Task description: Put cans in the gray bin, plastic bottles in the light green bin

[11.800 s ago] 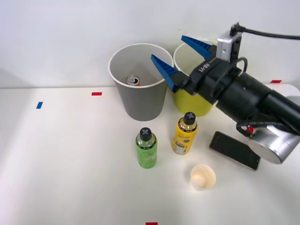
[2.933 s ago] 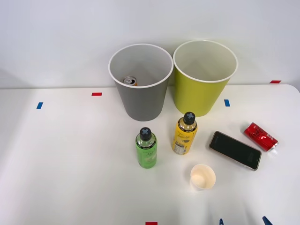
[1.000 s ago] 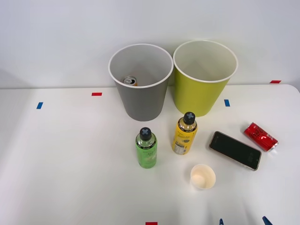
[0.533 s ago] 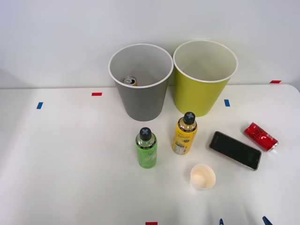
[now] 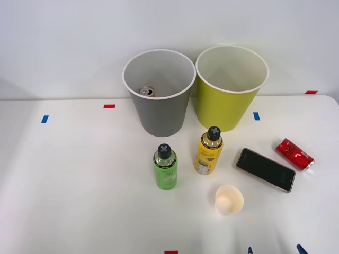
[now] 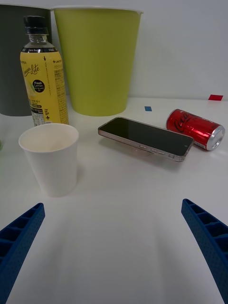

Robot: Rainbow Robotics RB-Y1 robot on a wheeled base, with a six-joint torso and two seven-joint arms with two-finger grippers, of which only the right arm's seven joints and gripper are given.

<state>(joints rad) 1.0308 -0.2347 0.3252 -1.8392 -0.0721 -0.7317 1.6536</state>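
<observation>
Between gripper and red can: phone.

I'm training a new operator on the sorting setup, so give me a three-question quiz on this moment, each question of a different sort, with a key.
1. True or false: the red can lies on its side on the table.
2. Which bin already holds a can? A) gray bin B) light green bin C) neither
3. Fill in: the phone lies between the red can and the ____ bottle.

Key:
1. True; the front and wrist views both show it tipped over.
2. A; an orange-yellow can shows inside it.
3. Yellow; the green bottle stands farther to the left, and the paper cup sits nearer the open right pincer.
</observation>
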